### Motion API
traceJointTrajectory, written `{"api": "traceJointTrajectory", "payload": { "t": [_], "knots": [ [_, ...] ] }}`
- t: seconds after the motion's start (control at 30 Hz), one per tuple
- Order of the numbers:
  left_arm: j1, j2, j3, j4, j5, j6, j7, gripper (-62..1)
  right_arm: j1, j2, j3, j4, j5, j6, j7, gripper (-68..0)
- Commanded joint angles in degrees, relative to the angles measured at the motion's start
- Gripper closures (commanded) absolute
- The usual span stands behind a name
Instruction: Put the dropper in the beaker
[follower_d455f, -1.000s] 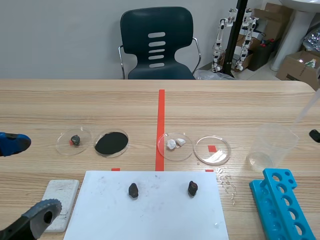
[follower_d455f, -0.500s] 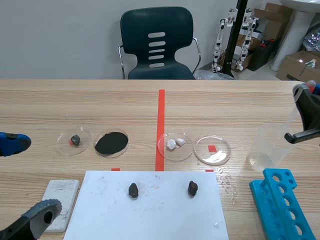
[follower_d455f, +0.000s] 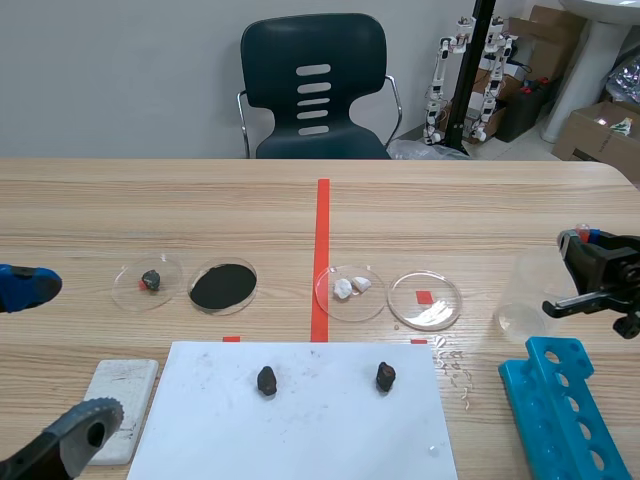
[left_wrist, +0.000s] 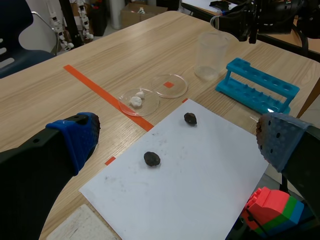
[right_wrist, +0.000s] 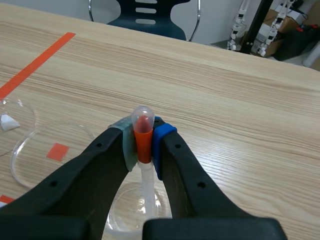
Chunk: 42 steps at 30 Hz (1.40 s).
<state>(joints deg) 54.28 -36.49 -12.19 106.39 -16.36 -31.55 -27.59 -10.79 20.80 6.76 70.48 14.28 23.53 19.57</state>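
1. The left gripper (left_wrist: 176, 144) hangs low over the table's (follower_d455f: 480, 205) near left corner, at about 8 o'clock from the white sheet (follower_d455f: 320, 430). Its arm comes in from the left. The fingers are spread wide, one blue-padded and one grey-padded, and they hold nothing.
2. The sheet lies flat at the near edge with two dark lumps (follower_d455f: 266, 380) on it, side by side and well apart. A white pad (follower_d455f: 122, 393) lies just beside the sheet at its 9 o'clock. A blue rack (follower_d455f: 565, 412) stands at its 3 o'clock.
3. A row of dishes lies beyond the sheet.
   - At 11 o'clock, a clear dish (follower_d455f: 148, 283) holds a small dark lump, and a black disc (follower_d455f: 223, 287) lies just beside it.
   - At 12 to 1 o'clock, a dish with white bits (follower_d455f: 350, 293) touches a bare dish (follower_d455f: 425, 300).
4. The beaker (follower_d455f: 522, 288) stands upright at 12 o'clock from the rack.
5. The right arm comes in level from the right edge. The right gripper (right_wrist: 143, 150) sits at the beaker's 3 o'clock, over its rim.
6. The right gripper's fingers are pressed tight on the dropper (right_wrist: 141, 119) at its orange-red collar. The dropper is held upright, with its clear bulb standing above the pads. Its stem runs down into the beaker's mouth, and the tip is hidden.
7. A dark chair (follower_d455f: 314, 85) stands beyond the table's far edge at 12 o'clock.
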Motion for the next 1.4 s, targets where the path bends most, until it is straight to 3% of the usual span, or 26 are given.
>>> {"api": "traceJointTrajectory", "payload": {
  "t": [0.0, 0.23, 0.37, 0.6, 0.63, 1.07, 1.37],
  "knots": [
    [0.0, 0.3, -0.2, 0.4, -0.5, -0.1, -0.8, -62.3, 0.5, 1.0, 0.2, 1.4, -1.0, 0.0, 0.5, -2.8],
    [0.0, 0.3, -0.2, 0.4, -0.5, -0.1, -0.8, -62.3, 0.5, 1.0, 0.2, 1.4, -2.1, 0.1, 0.5, -18.7],
    [0.0, 0.3, -0.2, 0.4, -0.5, -0.1, -0.8, -62.3, 0.3, 1.8, -0.2, 1.4, -2.1, 0.3, 0.7, -24.1],
    [0.0, 0.3, -0.2, 0.4, -0.5, -0.1, -0.8, -62.3, -3.2, 4.2, -1.2, 5.6, 1.0, 0.5, 2.1, -57.6],
    [0.0, 0.3, -0.2, 0.4, -0.5, -0.1, -0.8, -62.3, -4.1, 4.5, -1.2, 6.8, 1.0, 0.5, 2.5, -59.4],
    [0.0, 0.3, -0.2, 0.4, -0.5, -0.1, -0.8, -62.3, -18.7, 4.8, -1.2, 22.8, 2.0, 0.5, 5.2, -61.0],
    [0.0, 0.3, -0.2, 0.4, -0.5, -0.1, -0.8, -62.3, -21.0, 4.8, -1.2, 24.4, 1.3, 0.5, 5.2, -61.0]
  ]
}}
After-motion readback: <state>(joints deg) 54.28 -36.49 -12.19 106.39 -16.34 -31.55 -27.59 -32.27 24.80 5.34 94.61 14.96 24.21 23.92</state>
